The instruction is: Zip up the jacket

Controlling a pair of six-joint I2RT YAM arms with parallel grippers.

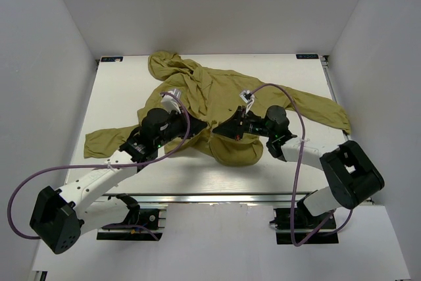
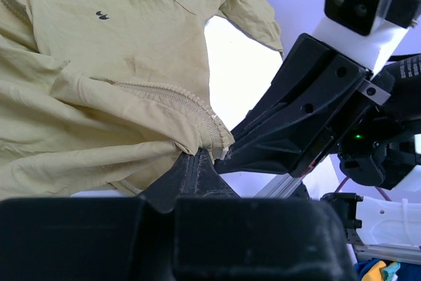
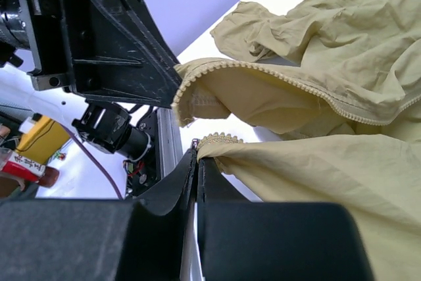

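**Asker:** Nearest first, what are your tools doing?

**Me:** My left tool (image 2: 198,157) is pinched shut on the jacket's (image 1: 217,97) lower front corner, at the bottom end of one row of zipper teeth (image 2: 172,94). My right tool (image 3: 196,154) is clamped the same way on the facing corner. The two tools sit just beside each other.

**Asker:** And the jacket beyond them?

**Me:** It lies spread on the white desk (image 1: 131,83), hem toward me. The sleeves (image 1: 316,106) reach out to either side and the hood (image 1: 168,64) is at the far edge. A small dark spot (image 2: 102,14) marks the chest.

**Asker:** How will it handle?

**Me:** I judge it light, thin and floppy. It sags and creases between my grips, so it should bunch rather than push. The firmer zipper tape, close to its bottom ends, looks the best place to hold it, kept taut. I cannot make out the slider.
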